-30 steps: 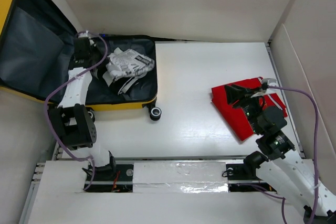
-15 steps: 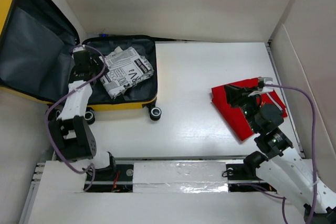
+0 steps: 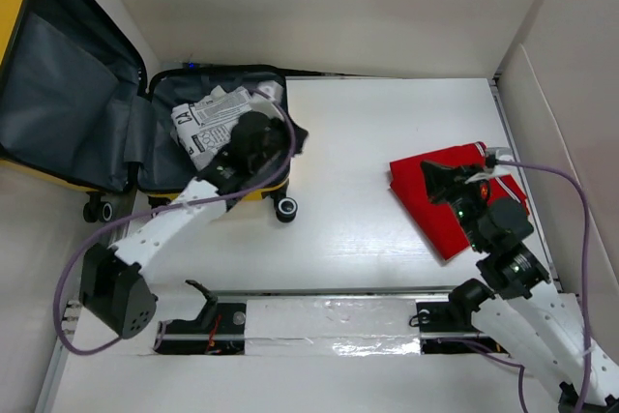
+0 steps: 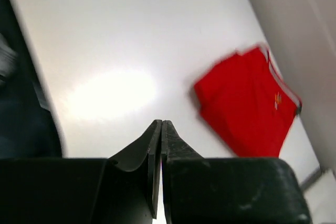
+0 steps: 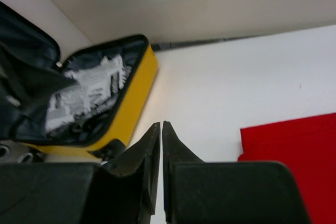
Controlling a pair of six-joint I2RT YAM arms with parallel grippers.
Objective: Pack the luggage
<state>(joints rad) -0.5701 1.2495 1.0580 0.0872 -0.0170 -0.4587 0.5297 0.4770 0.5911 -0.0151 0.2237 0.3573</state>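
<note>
The yellow luggage (image 3: 68, 94) lies open at the far left, its dark grey lid leaning back. A black-and-white printed garment (image 3: 208, 123) lies in its base. My left gripper (image 3: 298, 138) is shut and empty, just past the case's right edge, pointing toward the table. In the left wrist view the shut gripper (image 4: 161, 123) hangs over white table, with a folded red garment (image 4: 244, 106) ahead. My right gripper (image 3: 427, 173) is shut and empty over the red garment (image 3: 435, 218). The right wrist view shows its gripper (image 5: 161, 124), the luggage (image 5: 137, 90) and the printed garment (image 5: 84, 95).
White wall panels (image 3: 571, 113) close off the table at the back and right. A metal rail (image 3: 329, 321) with the arm bases runs along the near edge. The case's black wheel (image 3: 285, 208) sticks out toward the table's middle. Purple cables (image 3: 571, 200) loop off both arms.
My left arm swung from the left side of the case across to its right edge. The printed garment still lies folded in the case. The right arm barely moved.
</note>
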